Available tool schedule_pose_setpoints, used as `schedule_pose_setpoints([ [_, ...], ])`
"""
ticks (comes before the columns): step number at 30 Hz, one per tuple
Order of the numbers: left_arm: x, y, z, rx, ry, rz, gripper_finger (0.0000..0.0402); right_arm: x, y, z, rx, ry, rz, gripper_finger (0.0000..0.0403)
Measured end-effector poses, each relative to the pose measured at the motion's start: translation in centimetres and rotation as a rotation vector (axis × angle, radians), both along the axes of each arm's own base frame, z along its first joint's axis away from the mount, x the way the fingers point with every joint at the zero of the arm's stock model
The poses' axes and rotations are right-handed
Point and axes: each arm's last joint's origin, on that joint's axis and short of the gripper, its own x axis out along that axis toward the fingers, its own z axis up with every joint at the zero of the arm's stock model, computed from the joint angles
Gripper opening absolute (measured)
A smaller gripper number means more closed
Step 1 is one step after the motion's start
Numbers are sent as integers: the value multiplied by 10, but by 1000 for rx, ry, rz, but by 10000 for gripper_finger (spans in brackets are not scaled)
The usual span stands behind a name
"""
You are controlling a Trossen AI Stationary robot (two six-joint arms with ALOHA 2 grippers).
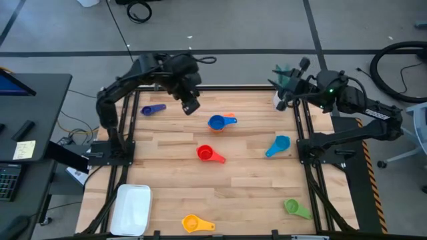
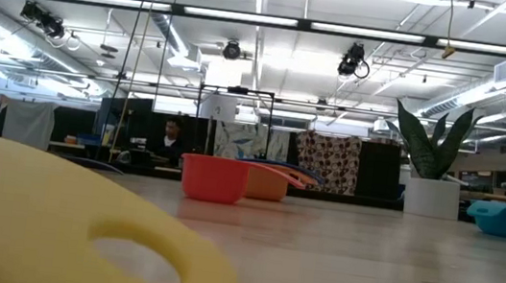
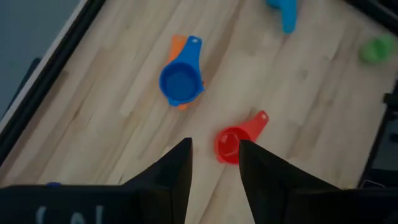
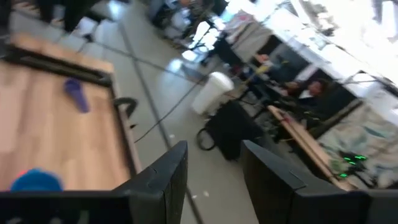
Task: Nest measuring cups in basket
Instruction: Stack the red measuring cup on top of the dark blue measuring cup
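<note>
Looking down, only the high view shows the white shallow plastic basket [image 1: 131, 208]; the left gripper [image 3: 213, 163] hangs released above the small red plastic measuring cup [image 3: 231, 143], the right gripper [image 4: 212, 168] likewise released.

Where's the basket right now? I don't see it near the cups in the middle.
In the high view, the basket sits at the table's near-left corner, below the left arm's base, with the yellow cup as its nearest neighbour to its right.

Bright overhead strip lights, right wrist view motion-blurred, soft shadows
</note>
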Motion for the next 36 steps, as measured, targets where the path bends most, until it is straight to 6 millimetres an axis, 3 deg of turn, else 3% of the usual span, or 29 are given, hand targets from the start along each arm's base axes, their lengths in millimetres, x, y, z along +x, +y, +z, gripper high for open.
schedule_pose_setpoints([
  [7,-1,-29,8,-7,-50,-251,134,0,9,-14,88,115,113,155],
  [15,20,-67,-5,-21,-8,-389,134,1,22,-16,221,71,261,155],
  [27,61,-140,-48,59,151,-491,134,-4,35,-5,130,14,368,155],
  [36,96,-171,-101,133,303,-454,134,-23,37,5,117,-74,396,155],
])
